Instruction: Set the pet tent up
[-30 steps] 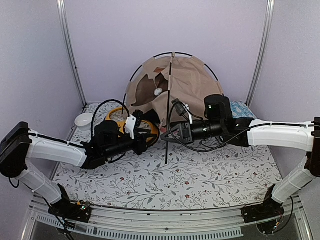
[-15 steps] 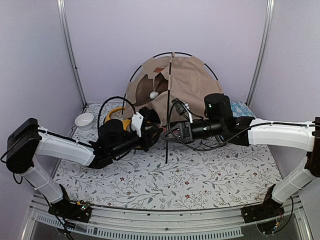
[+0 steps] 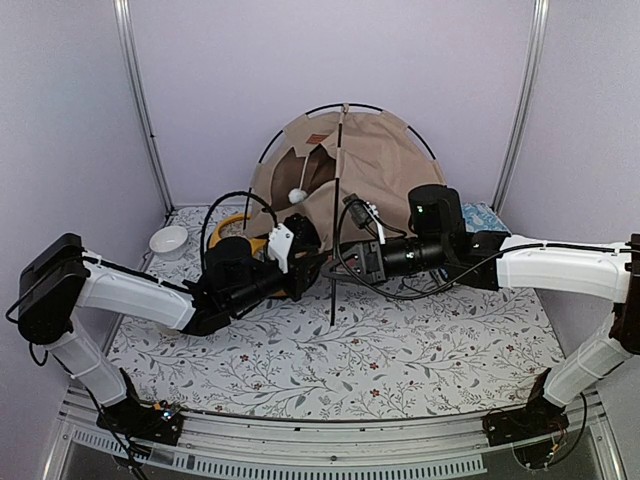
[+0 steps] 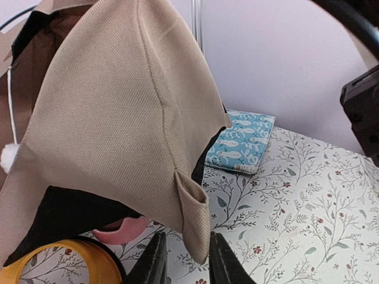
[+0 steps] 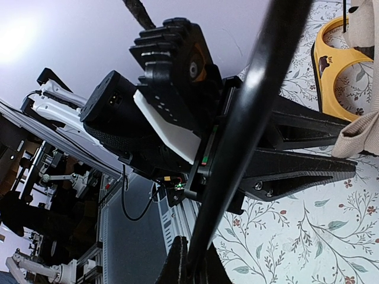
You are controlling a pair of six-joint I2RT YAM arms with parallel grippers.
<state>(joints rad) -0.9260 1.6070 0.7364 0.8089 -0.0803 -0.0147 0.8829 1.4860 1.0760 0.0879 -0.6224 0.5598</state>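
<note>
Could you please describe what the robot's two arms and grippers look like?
The left arm and right arm have white links, black cylindrical joints and looping black cables. The left gripper and right gripper are black with tapered fingers.

Legible text, brands, numbers and signs: none is showing in any of the three views.
Item noted: a brown label patch point(image 3: 318, 140) is sitting high on the canvas of the pet tent point(image 3: 380, 175). It is appearing too small in the overhead view for any lettering on it to be made out.
</note>
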